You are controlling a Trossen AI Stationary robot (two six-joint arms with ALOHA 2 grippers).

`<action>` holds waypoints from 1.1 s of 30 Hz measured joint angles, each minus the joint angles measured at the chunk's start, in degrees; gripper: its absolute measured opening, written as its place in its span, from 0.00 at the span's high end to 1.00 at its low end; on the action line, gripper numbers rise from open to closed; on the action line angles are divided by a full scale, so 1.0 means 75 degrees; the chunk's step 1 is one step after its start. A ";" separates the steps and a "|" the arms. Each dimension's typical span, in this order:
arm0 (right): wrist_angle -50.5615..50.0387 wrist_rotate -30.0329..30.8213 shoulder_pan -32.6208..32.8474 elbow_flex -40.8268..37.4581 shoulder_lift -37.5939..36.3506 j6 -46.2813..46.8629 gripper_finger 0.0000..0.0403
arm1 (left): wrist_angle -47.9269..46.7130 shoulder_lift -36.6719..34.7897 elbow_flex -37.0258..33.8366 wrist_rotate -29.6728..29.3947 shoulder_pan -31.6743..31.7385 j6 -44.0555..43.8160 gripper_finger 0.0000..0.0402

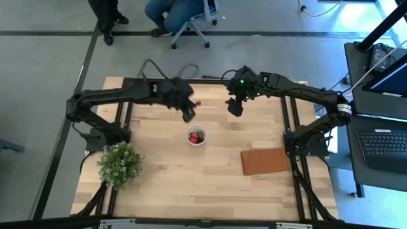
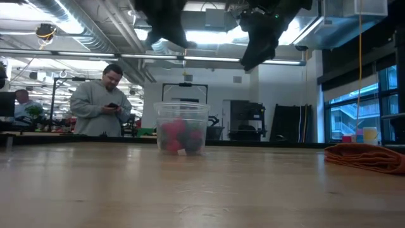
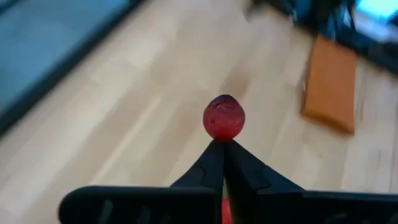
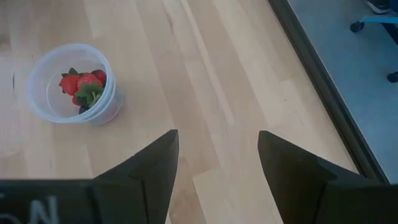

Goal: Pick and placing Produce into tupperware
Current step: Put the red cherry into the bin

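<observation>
Your left claw (image 3: 222,146) is pinched shut on a red berry (image 3: 224,117), at the cup's (image 1: 196,136) eleven o'clock above the counter (image 1: 165,172). Your right claw (image 4: 217,155), at one o'clock, is partly open, holding nothing.

Wooden table (image 1: 210,184): cup (image 1: 196,136), mat (image 1: 265,161), seemingly potted bush (image 1: 119,163).

Tupperware (image 1: 196,136): small round translucent cup, upright mid-table, holding red and dark produce (image 4: 84,87) with green leaf bits; one red berry (image 3: 224,117) at the shut left fingertips.
</observation>
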 joint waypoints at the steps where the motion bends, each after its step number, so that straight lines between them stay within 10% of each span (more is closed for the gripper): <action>1: -0.0034 -0.0001 0.0000 0.0000 0.0000 -0.0001 0.45 | -0.0012 0.0166 0.0000 -0.0001 -0.0162 -0.0042 1.00; 33: -0.0256 -0.0001 0.0315 0.0000 -0.0003 0.0008 0.45 | -0.0779 0.2858 -0.0003 0.0405 -0.1492 -0.1629 1.00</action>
